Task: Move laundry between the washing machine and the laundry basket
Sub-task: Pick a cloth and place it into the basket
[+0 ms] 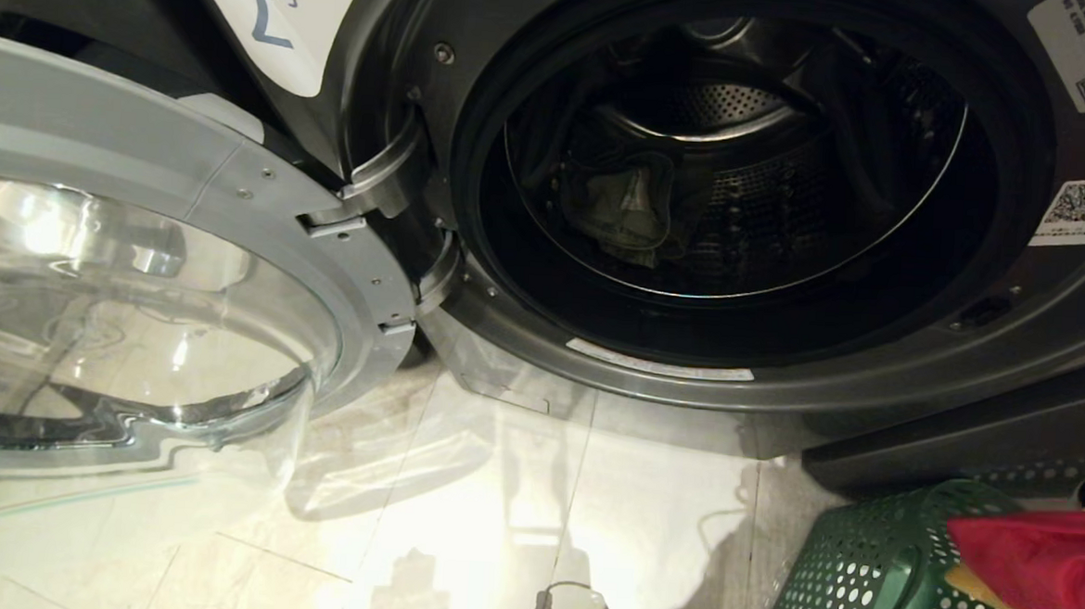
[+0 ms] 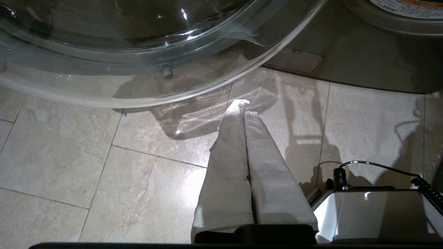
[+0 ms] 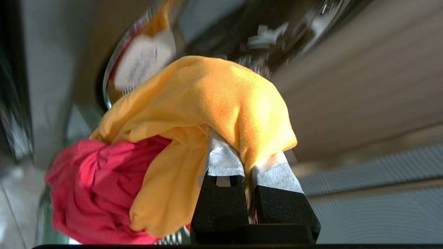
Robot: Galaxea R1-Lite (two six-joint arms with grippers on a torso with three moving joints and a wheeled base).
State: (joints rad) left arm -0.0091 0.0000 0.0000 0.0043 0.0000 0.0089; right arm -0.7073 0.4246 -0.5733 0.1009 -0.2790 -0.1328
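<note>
The washing machine (image 1: 873, 377) marked 2 stands with its door (image 1: 260, 197) swung open to the left. Grey-green jeans (image 1: 622, 207) lie inside the dark drum. The green laundry basket (image 1: 862, 581) sits at the lower right of the head view, with a red garment (image 1: 1040, 563) over its rim. In the right wrist view, my right gripper (image 3: 246, 155) is shut on the yellow-orange garment (image 3: 214, 97), which drapes over its fingertips. The red garment (image 3: 93, 186) bunches up against the yellow one. My left gripper (image 2: 244, 107) is shut and empty, parked low over the floor tiles.
The glass bowl of the open door (image 1: 133, 320) fills the left side, close above the left gripper. Pale floor tiles (image 1: 495, 506) lie between the door and the basket. A black cable (image 2: 380, 166) and the robot's base (image 2: 373, 214) sit beside the left gripper.
</note>
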